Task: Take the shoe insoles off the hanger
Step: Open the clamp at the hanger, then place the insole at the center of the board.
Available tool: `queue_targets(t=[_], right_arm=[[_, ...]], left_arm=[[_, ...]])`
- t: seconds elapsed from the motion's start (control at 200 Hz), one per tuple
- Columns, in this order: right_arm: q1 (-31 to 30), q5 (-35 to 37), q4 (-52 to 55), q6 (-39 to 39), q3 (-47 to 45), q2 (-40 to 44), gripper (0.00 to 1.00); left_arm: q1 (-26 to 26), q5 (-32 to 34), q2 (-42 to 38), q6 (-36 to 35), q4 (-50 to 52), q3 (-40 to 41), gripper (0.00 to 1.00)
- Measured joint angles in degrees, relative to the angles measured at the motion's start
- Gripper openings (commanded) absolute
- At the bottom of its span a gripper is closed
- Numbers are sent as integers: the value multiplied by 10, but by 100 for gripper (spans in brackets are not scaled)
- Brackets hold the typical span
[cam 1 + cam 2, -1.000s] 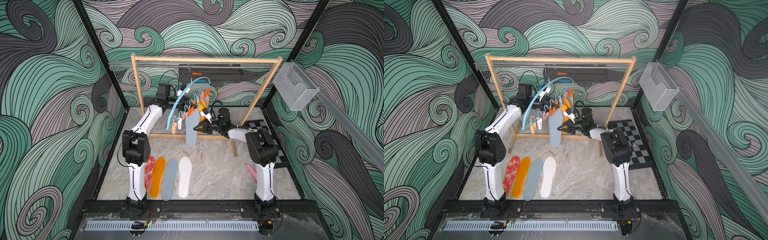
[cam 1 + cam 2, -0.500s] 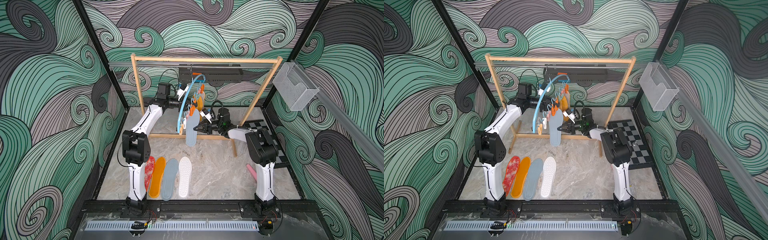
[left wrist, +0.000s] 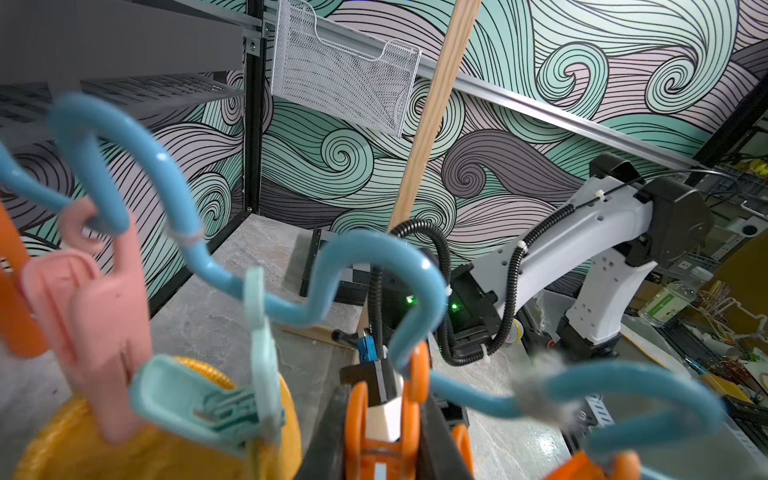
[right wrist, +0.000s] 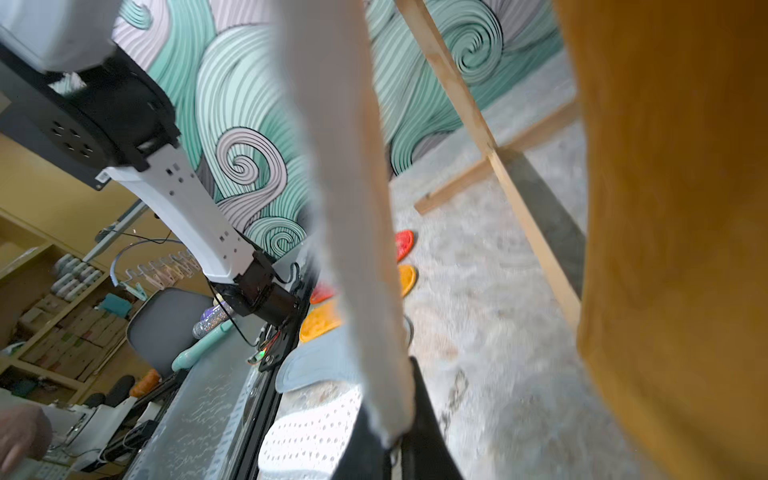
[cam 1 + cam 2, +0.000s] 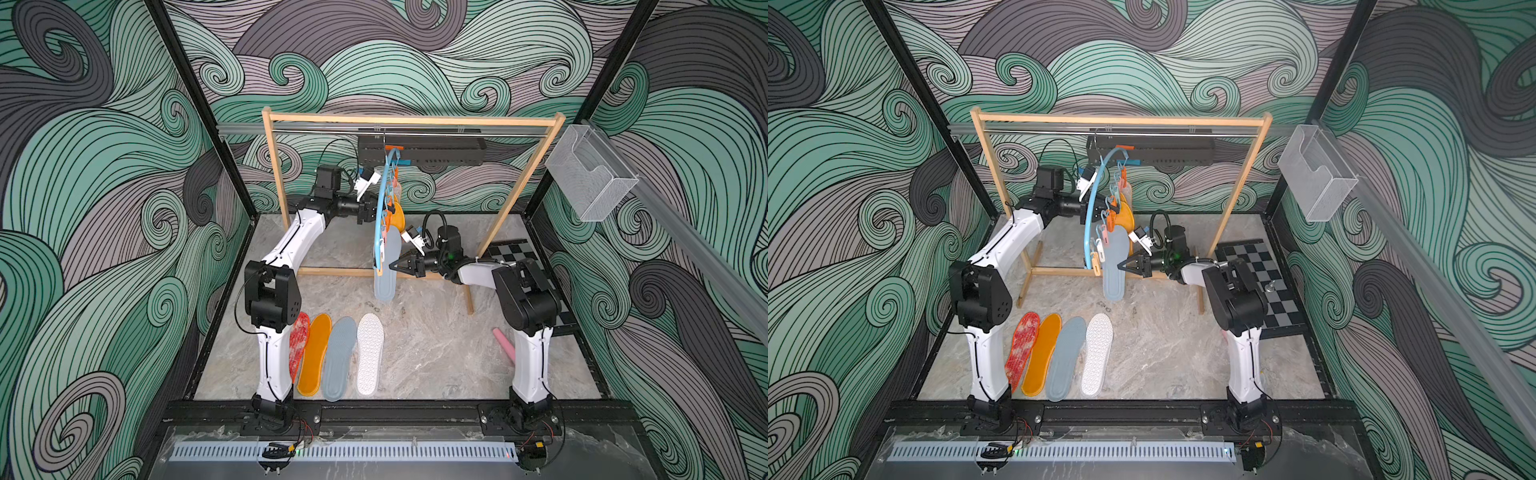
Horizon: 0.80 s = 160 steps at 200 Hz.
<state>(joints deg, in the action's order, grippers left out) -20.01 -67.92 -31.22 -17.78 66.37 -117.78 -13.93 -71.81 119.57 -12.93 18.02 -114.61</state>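
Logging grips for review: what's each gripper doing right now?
Left gripper: closed on an orange hanger clip.
Right gripper: closed on the hanging grey-blue insole.

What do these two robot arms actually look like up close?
The left arm and right arm match: smooth white shells between chunky black joint housings. Thin black cables run along the white parts, held by white ties; a ribbed black hose curves by the right wrist. The left gripper and right gripper each have two black tapering fingers.

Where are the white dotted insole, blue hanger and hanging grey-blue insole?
white dotted insole point(image 5: 370, 353): in a top view, middle.
blue hanger point(image 3: 374, 246): left wrist view, loop top.
hanging grey-blue insole point(image 5: 383, 286): in a top view, lower end.
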Motion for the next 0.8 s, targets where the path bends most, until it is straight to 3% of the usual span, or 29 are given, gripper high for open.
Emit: queue_targets(t=[0.43,0.801], right_arm=[[0,116,24,-162,-252,231,0],[-27,169,307,-133,-387,479,0]], left_arm=[[0,20,-3,-12,3,4,4],[0,37,-18,-11,2,17,4]])
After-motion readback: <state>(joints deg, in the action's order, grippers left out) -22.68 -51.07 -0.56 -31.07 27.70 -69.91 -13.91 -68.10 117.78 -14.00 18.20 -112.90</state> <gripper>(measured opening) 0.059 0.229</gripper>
